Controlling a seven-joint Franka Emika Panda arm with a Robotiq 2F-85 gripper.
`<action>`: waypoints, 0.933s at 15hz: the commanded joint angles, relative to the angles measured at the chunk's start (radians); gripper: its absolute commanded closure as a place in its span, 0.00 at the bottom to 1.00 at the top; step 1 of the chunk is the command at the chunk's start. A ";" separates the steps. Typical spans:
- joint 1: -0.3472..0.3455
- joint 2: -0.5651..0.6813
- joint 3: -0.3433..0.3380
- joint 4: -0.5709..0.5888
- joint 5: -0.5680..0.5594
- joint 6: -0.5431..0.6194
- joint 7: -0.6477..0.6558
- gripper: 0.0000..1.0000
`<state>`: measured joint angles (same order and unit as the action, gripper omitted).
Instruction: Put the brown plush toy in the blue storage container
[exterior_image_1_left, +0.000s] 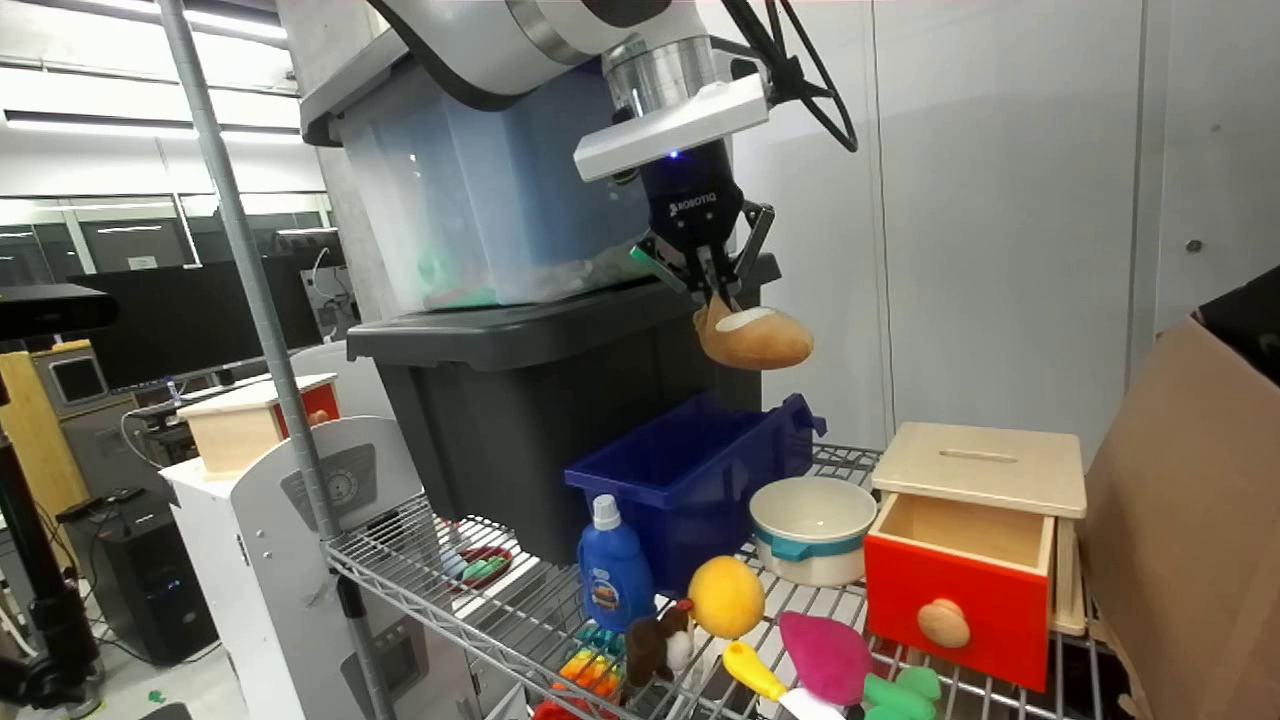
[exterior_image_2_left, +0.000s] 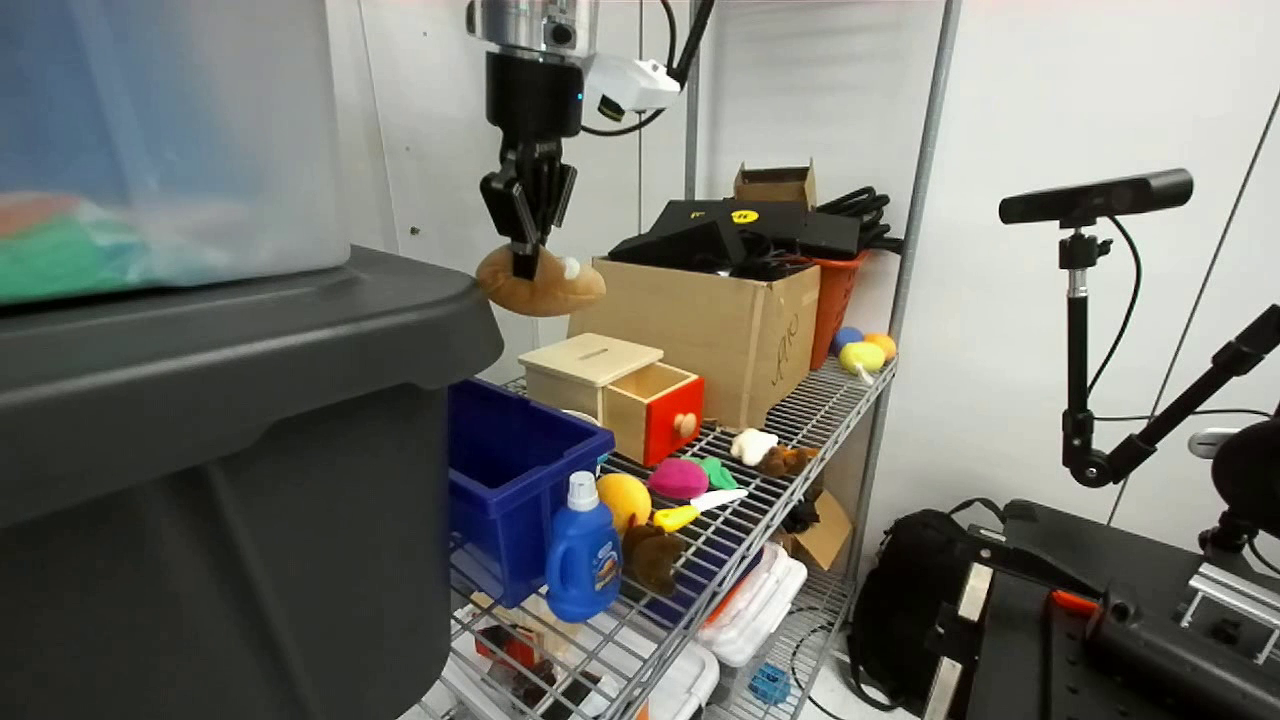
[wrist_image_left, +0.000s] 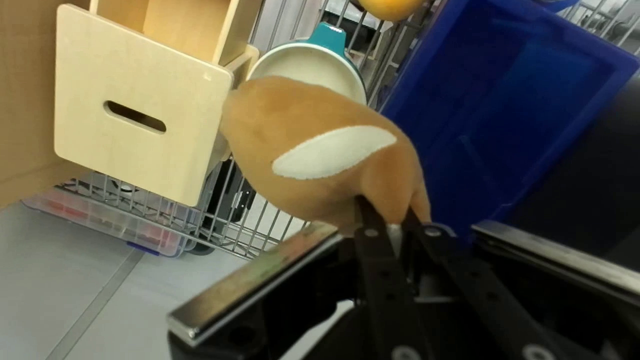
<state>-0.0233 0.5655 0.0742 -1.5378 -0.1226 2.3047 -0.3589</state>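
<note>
- We see the toy (exterior_image_1_left: 762, 342) up in the air, higher than the rim of the bin (exterior_image_1_left: 715, 510) and apart from it.
- In both exterior views its long axis lies nearly level, with a slight dip towards the rounded free end; it reaches out sideways, across the line of the fingers.
- In the wrist view we see that axis run aslant; the free end points to the upper left, towards the wooden box (wrist_image_left: 150, 90), and covers part of the bowl (wrist_image_left: 320, 65); the narrower end points down to the fingertips; the bin shows to the right.
- We find the toy right at the tips of the gripper (exterior_image_1_left: 718, 298), just below it; most of its bulk lies off to one side.
- The fingers are drawn close together, pinching the narrower end between them.
</note>
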 joint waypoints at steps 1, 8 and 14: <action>-0.017 0.029 0.029 0.040 0.041 0.016 -0.067 0.98; -0.028 0.064 0.060 0.080 0.066 0.015 -0.157 0.98; -0.032 0.082 0.075 0.094 0.066 0.011 -0.199 0.98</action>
<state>-0.0475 0.6109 0.1251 -1.4936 -0.0855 2.3167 -0.5143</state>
